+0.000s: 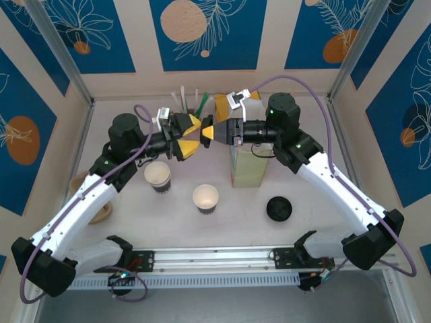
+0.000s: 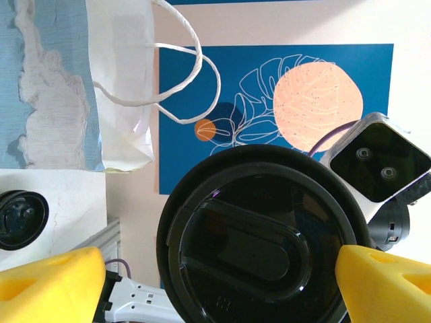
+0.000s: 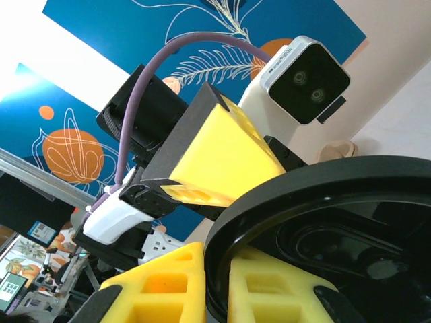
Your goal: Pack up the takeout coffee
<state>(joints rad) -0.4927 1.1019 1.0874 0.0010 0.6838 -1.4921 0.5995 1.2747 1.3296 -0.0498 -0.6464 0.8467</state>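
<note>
Above the table, my right gripper is shut on the rim of a round black lid, holding it on edge. My left gripper faces it, open. Its yellow fingers stand either side of the lid; the left one is clearly apart from it and the right one is close to its edge. Two open white paper cups with dark lower bands stand below, one on the left and one near the middle. A second black lid lies on the table at the right.
The tall pale-yellow paper bag with white handles stands upright under the right wrist. A cup of straws stands at the back. A pale wooden object lies under the left arm.
</note>
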